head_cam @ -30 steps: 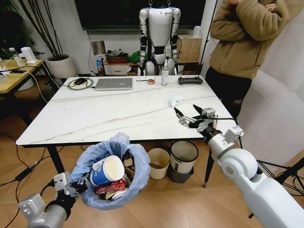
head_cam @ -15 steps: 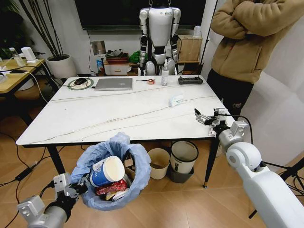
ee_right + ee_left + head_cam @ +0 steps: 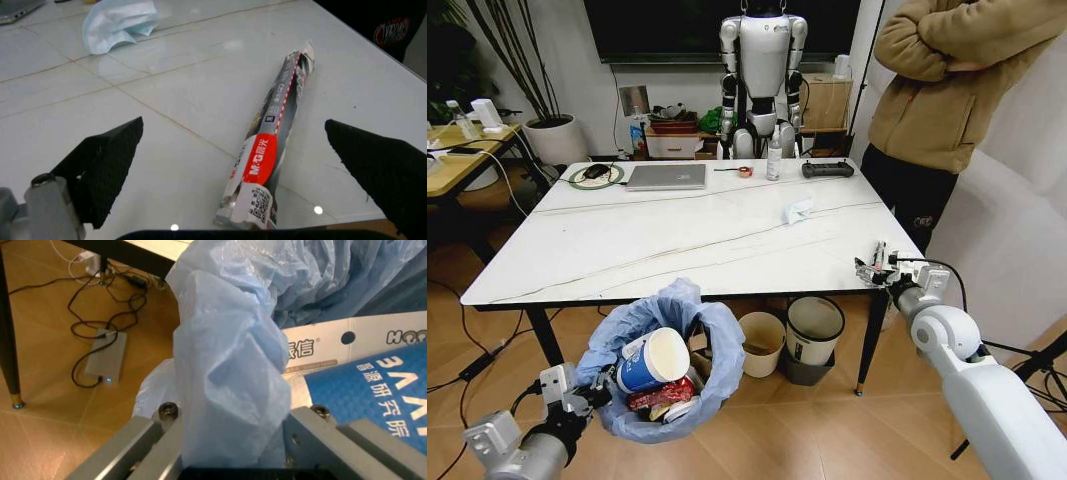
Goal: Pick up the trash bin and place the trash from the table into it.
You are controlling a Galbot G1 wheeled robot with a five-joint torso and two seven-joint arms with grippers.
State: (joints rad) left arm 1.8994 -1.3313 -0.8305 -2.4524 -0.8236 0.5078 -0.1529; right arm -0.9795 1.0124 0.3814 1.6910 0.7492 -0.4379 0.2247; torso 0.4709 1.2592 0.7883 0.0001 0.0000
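Note:
The trash bin (image 3: 665,352), dark with a light-blue bag, hangs below the table's (image 3: 627,250) front edge. It holds a blue-and-white paper cup (image 3: 653,358) and a crushed red can (image 3: 660,393). My left gripper (image 3: 592,392) is shut on its bagged rim (image 3: 227,390), with the cup (image 3: 373,390) just inside. My right gripper (image 3: 874,268) hovers open over the table's front right corner. A long silver-and-red packet (image 3: 272,145) lies on the tabletop between its fingers (image 3: 107,160). A crumpled light-blue piece of trash (image 3: 799,210) (image 3: 119,22) lies farther in.
A grey laptop (image 3: 665,176), a spray bottle (image 3: 774,160) and a black controller (image 3: 827,169) sit at the table's far edge. A cream bin (image 3: 761,343) and a white bin (image 3: 814,335) stand under the table. A person (image 3: 947,90) stands at the right; cables (image 3: 107,355) lie on the floor.
My right gripper has swung rightward and down to the table's front right corner, turning at the wrist. The left gripper and the bin have not moved.

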